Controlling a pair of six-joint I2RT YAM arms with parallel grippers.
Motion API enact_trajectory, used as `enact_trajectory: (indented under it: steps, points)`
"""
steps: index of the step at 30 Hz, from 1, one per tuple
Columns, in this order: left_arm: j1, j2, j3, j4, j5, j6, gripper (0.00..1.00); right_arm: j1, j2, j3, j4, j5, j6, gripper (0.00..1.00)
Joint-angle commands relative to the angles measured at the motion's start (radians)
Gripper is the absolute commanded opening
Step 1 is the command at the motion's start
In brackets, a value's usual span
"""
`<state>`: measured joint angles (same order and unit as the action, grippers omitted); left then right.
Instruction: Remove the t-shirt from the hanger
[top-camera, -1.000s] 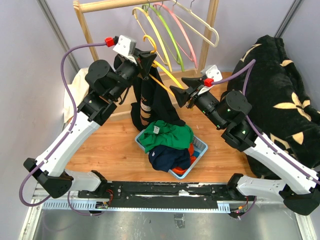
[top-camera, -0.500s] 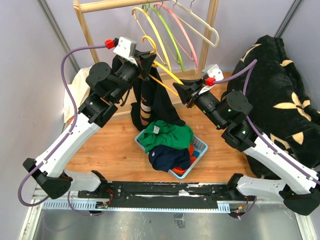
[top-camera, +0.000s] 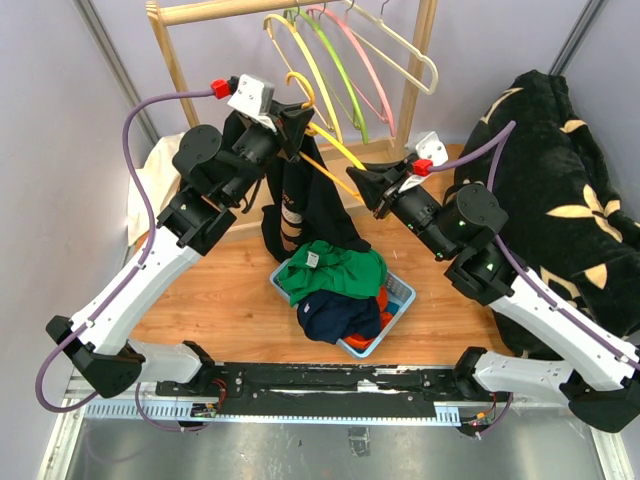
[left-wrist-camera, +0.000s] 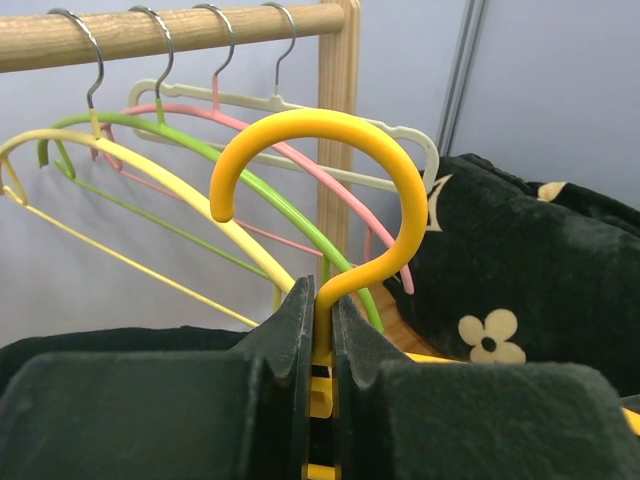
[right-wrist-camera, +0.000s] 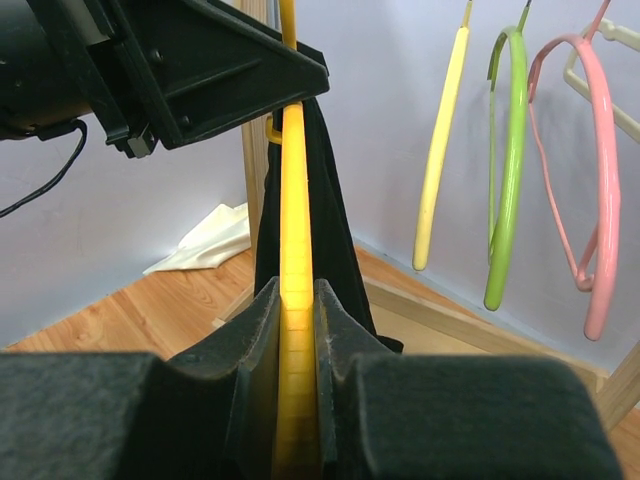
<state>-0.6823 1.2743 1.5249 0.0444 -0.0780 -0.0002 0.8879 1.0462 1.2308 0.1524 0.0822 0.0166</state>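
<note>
A yellow hanger (top-camera: 337, 153) is off the rail, with a black t-shirt (top-camera: 300, 205) draped from it down toward the table. My left gripper (top-camera: 300, 112) is shut on the hanger's neck just under the hook (left-wrist-camera: 330, 125), jaws pressed to both sides (left-wrist-camera: 322, 290). My right gripper (top-camera: 362, 178) is shut on the hanger's bare right arm (right-wrist-camera: 293, 180), the yellow bar squeezed between its pads (right-wrist-camera: 297, 290). The t-shirt (right-wrist-camera: 335, 210) hangs behind that bar, bunched near the left gripper (right-wrist-camera: 230, 70).
A wooden rack (top-camera: 415, 60) at the back carries several empty coloured hangers (top-camera: 340, 60). A blue basket (top-camera: 400, 295) of clothes sits under the t-shirt. A black flowered blanket (top-camera: 560, 180) fills the right side. A white cloth (top-camera: 150, 185) lies at the left.
My right gripper barely moved and closed on the hanger's arm. The left gripper kept its hold and barely moved.
</note>
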Motion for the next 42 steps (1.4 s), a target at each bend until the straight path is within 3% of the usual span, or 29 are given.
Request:
enact_trajectory:
  steps: [1,4,8,20,27,31,33,36,38,42]
  points:
    - [-0.006,-0.026,0.008,0.049,-0.021,0.007,0.14,0.001,-0.044,-0.022,0.092,0.032,-0.016,0.01]
    - [-0.006,-0.033,0.006,0.04,-0.029,0.009,0.36,0.0,-0.059,-0.031,0.112,0.03,-0.023,0.01]
    - [-0.006,-0.055,-0.01,0.025,-0.054,0.012,0.54,0.0,-0.066,-0.029,0.119,0.031,-0.04,0.01]
    - [-0.006,-0.146,-0.179,0.067,-0.083,0.006,0.68,0.0,-0.09,-0.037,0.124,0.014,-0.058,0.01]
    - [-0.006,-0.094,-0.188,0.085,-0.077,0.024,0.69,0.0,-0.106,-0.042,0.122,-0.003,-0.056,0.01]
    - [-0.005,-0.057,-0.161,0.096,-0.098,0.033,0.63,0.0,-0.114,-0.042,0.113,-0.01,-0.055,0.01]
    - [-0.005,-0.038,-0.139,0.096,-0.106,0.039,0.53,0.0,-0.121,-0.046,0.11,-0.01,-0.054,0.01]
    - [-0.003,-0.021,-0.109,0.094,-0.113,0.042,0.28,0.001,-0.136,-0.053,0.105,-0.008,-0.052,0.01]
    - [-0.003,-0.02,-0.097,0.093,-0.122,0.038,0.04,0.0,-0.149,-0.058,0.102,-0.004,-0.053,0.01]
    - [-0.003,-0.038,-0.09,0.105,-0.163,0.033,0.0,0.0,-0.191,-0.076,0.091,0.014,-0.055,0.01]
